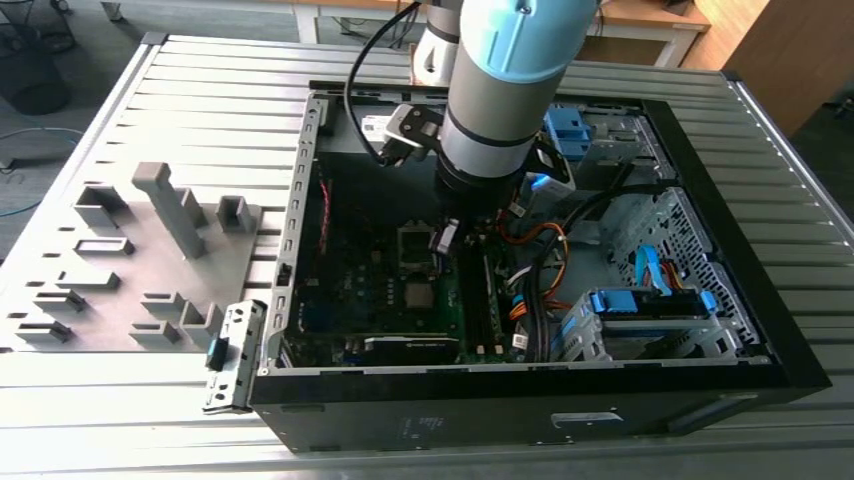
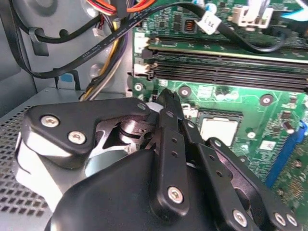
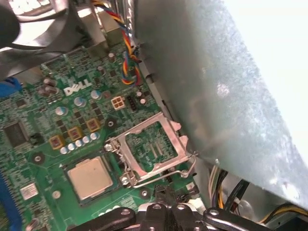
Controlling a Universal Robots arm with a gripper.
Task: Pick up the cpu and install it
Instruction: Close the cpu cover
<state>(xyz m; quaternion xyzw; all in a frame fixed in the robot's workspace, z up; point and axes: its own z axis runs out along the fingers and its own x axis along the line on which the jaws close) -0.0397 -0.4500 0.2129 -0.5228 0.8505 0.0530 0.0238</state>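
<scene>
Silver cpu (image 3: 90, 177) sits in its socket; tool (image 3: 166, 198) hovers beside it.

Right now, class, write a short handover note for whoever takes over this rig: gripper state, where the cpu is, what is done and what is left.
Gripper: shut, holding nothing that I can see, low inside the computer case, just beside the socket.
The cpu: lying flat in its socket on the motherboard, metal top up.
Done: cpu picked up and placed.
Left: the metal retention frame beside the cpu stands open and is not yet closed over it.
</scene>
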